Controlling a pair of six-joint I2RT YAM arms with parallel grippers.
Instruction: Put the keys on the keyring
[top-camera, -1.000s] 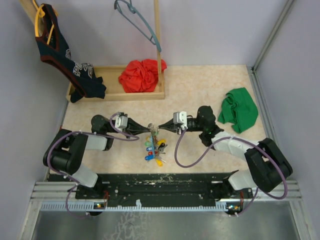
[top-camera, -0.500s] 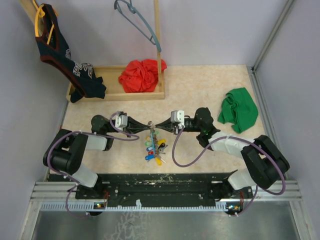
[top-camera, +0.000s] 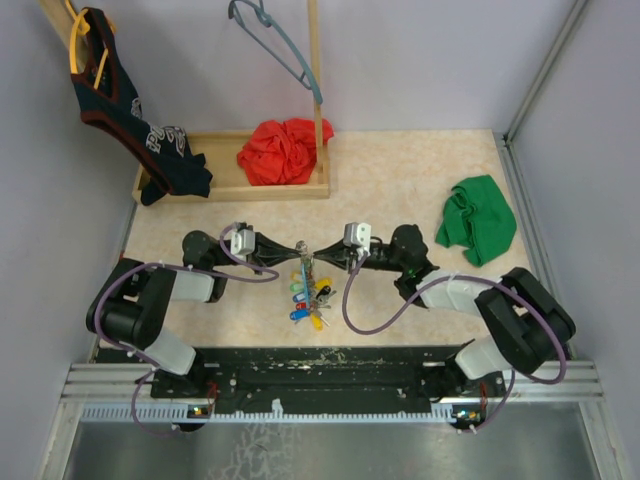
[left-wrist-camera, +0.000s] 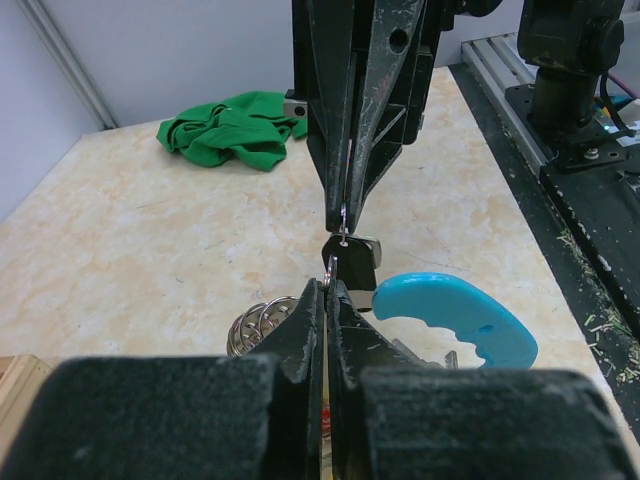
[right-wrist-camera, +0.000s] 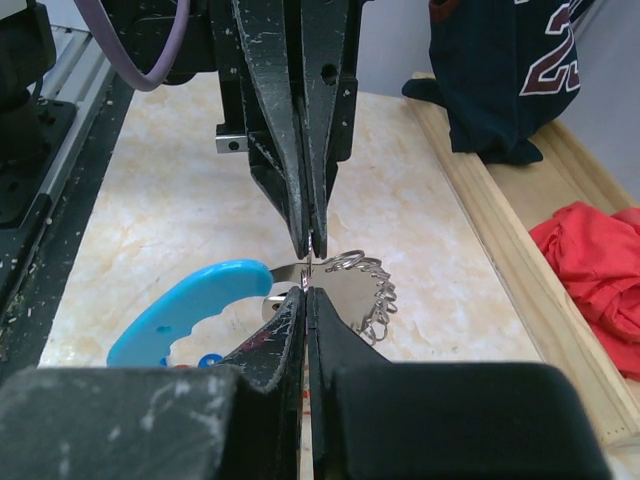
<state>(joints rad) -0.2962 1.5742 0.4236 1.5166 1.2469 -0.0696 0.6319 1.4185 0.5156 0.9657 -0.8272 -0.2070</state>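
Both arms are folded low over the worktop (top-camera: 420, 180), elbows out to the sides and forearms pointing inward, so the left pincer (top-camera: 298, 249) and right pincer (top-camera: 320, 252) meet nose to nose near the middle. The tips are just about touching.

Both pincers have their jaws pressed together, with no gap showing in either wrist view. Exactly what each one pinches is hard to say. In the left wrist view a tiny wire loop sits right at the right pincer's tips, with a black-headed key (left-wrist-camera: 352, 265) hanging under it, and the left pincer's tips close in right beside that. It's too small and too crowded to tell who really has it.

The keyring (left-wrist-camera: 455, 320) hangs in the air directly under the tips. Mostly its light-blue section shows, and the grey part runs in behind the fingers and gets cut off. From the top view the keys (top-camera: 310, 295) are a small coloured bunch just below the tips, on the side nearer the arm bases, and single keys can't be told apart. A coil of wire rings (right-wrist-camera: 365, 285) sits just beside the tips too.
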